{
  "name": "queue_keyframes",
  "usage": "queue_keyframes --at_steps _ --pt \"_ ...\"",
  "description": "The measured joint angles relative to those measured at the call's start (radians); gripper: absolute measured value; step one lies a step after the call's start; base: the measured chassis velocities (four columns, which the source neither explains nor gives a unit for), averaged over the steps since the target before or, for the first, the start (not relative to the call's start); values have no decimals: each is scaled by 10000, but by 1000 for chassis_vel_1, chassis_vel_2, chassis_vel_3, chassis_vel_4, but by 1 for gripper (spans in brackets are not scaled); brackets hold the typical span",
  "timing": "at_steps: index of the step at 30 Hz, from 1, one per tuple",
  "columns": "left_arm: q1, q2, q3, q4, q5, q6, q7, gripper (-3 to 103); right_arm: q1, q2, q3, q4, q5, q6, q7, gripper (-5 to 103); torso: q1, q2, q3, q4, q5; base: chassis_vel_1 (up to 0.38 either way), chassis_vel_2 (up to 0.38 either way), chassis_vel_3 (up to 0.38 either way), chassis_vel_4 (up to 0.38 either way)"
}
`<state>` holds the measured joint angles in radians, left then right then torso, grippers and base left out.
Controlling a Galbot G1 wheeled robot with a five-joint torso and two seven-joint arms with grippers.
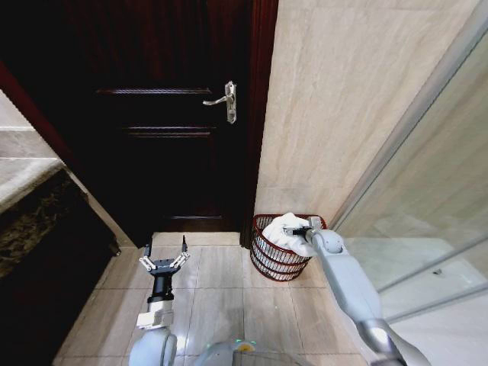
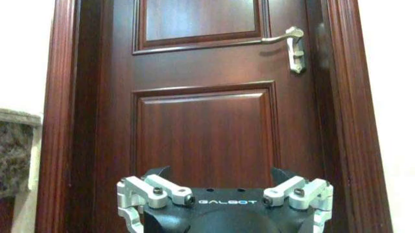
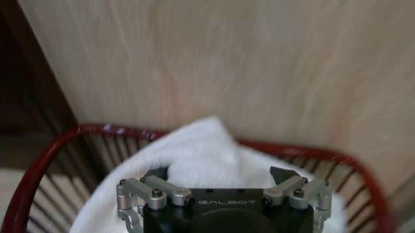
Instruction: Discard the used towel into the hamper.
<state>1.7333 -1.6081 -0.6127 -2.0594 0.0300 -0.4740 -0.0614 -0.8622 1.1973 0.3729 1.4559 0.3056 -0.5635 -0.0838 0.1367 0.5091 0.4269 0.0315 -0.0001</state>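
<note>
The hamper (image 1: 273, 264), a small dark red wire basket, stands on the floor tiles in the corner between the door and the beige wall. A white towel (image 1: 284, 233) lies bunched in it and rises above the rim. My right gripper (image 1: 300, 227) hovers over the towel at the hamper's mouth. In the right wrist view the right gripper (image 3: 220, 172) is open, with the towel (image 3: 207, 145) just beyond its spread fingers and the hamper's red rim (image 3: 97, 130) around it. My left gripper (image 1: 165, 245) is open and parked low, pointing at the door.
A dark wooden door (image 1: 168, 152) with a silver handle (image 1: 227, 100) is closed to the left of the hamper. A glass shower partition (image 1: 427, 229) runs along the right. A dark stone counter (image 1: 30, 206) stands on the left. Beige floor tiles (image 1: 221, 282) lie between.
</note>
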Motion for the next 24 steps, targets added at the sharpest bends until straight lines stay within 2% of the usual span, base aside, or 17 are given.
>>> queue_keyframes --at_steps 2,8,15,19,22,24 --pt "-2 -1 88 29 12 -16 0 100 -505 -87 223 678 11 641 459 100 0 0 0 1 0 0 0 0 0" --pt "-62 0 97 30 -3 14 1 100 -1535 -129 870 2049 69 926 622 100 0 0 0 2 0 0 0 0 0" --pt "-154 0 212 107 -77 140 106 100 -3326 278 1905 4090 116 1650 721 100 -1 0 -1 4 3 0 0 0 0" --pt "-126 1 319 172 -56 171 116 100 -4138 488 2251 4808 142 1660 591 100 -1 0 -1 1 -1 0 0 0 0" --pt "-137 0 482 252 31 243 120 100 -5332 876 2569 5529 108 1624 116 100 -2 1 -2 0 1 0 0 0 0" --pt "-183 0 517 290 53 279 119 100 -5591 1001 2592 5645 95 1608 72 100 -2 1 -2 1 0 0 0 0 0"
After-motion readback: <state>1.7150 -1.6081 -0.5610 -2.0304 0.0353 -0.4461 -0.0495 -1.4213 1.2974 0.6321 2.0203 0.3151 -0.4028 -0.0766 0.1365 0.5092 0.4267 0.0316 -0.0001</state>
